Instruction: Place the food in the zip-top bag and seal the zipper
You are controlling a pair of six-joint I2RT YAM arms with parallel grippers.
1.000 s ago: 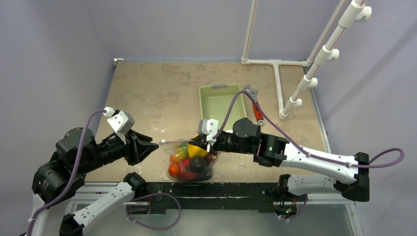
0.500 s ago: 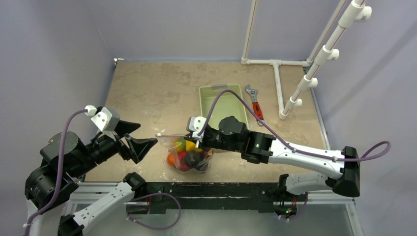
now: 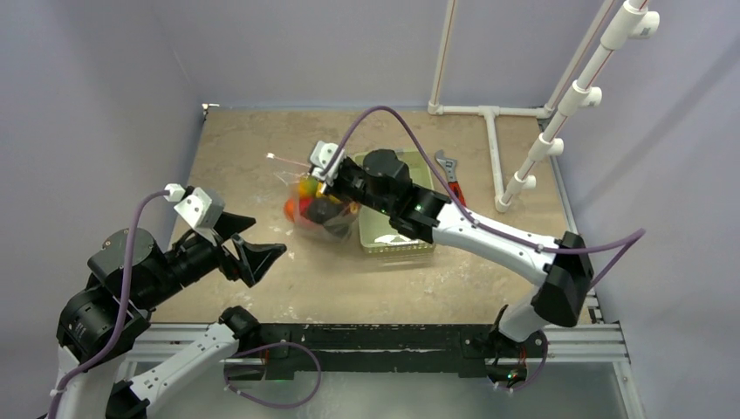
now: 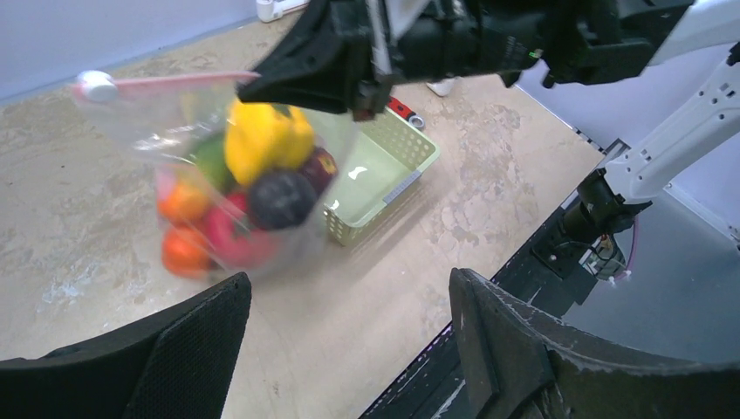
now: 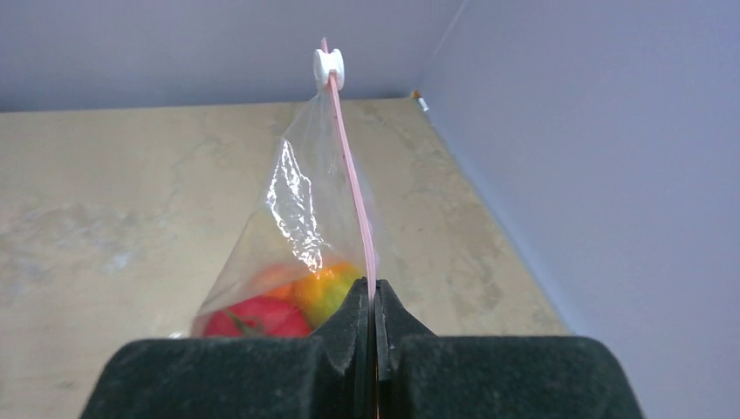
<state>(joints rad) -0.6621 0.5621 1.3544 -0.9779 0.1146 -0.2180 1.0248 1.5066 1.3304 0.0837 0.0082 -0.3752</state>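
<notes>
The clear zip-top bag (image 3: 325, 214) hangs above the table beside the basket, with the food inside: a yellow pepper (image 4: 262, 140), a dark plum (image 4: 281, 199), a red tomato (image 5: 262, 319) and an orange (image 4: 185, 253). My right gripper (image 5: 373, 288) is shut on the pink zipper (image 5: 353, 201) at the bag's right end. The strip runs straight out to its white slider (image 5: 329, 65) at the far end. My left gripper (image 4: 349, 279) stands open and holds nothing, well apart from the bag, near the table's front left (image 3: 260, 255).
A light green slotted basket (image 3: 390, 234) sits right of the bag, partly under my right arm. A red-handled wrench (image 3: 454, 188) lies beyond it, and a white pipe frame (image 3: 497, 148) stands at the back right. Purple walls close in the table.
My left gripper opened and let go of the bag's left end. My right arm carried the hanging bag from the near edge up toward the basket.
</notes>
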